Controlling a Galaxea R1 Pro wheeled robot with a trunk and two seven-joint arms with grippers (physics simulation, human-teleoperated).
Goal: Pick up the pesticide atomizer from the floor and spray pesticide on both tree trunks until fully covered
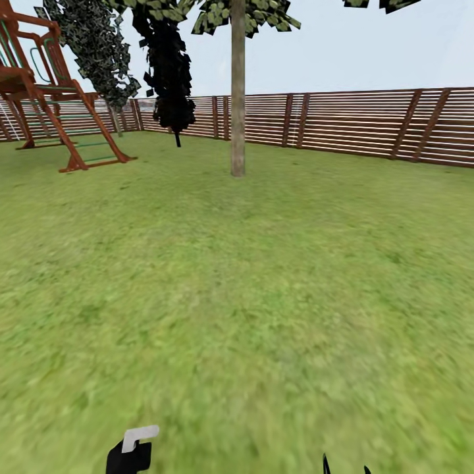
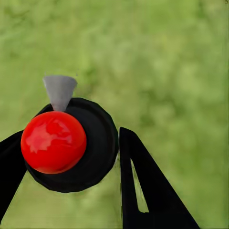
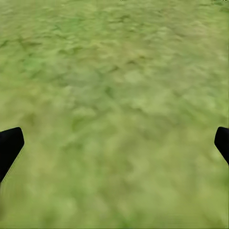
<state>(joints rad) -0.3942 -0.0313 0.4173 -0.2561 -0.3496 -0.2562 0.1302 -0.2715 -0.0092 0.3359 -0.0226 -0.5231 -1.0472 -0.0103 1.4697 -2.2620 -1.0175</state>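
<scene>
The garden lawn [image 1: 263,296] is mottled green grass, ringed by a reddish-brown slatted fence [image 1: 368,125]. A smooth pale tree trunk [image 1: 237,99] stands upright well ahead; a wooden play frame [image 1: 46,85] sits far left. The left gripper [image 2: 71,157] holds the atomizer [image 2: 71,143], black-bodied with red cap and grey nozzle, between its fingers. The right gripper [image 3: 114,143] has its fingers spread wide over grass.

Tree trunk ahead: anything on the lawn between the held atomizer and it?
Nothing visible. The left claw is shut on the atomizer, low in the head view, and bare lawn runs from there to the tree trunk. The swing frame stands off to the left, out of the path.
</scene>
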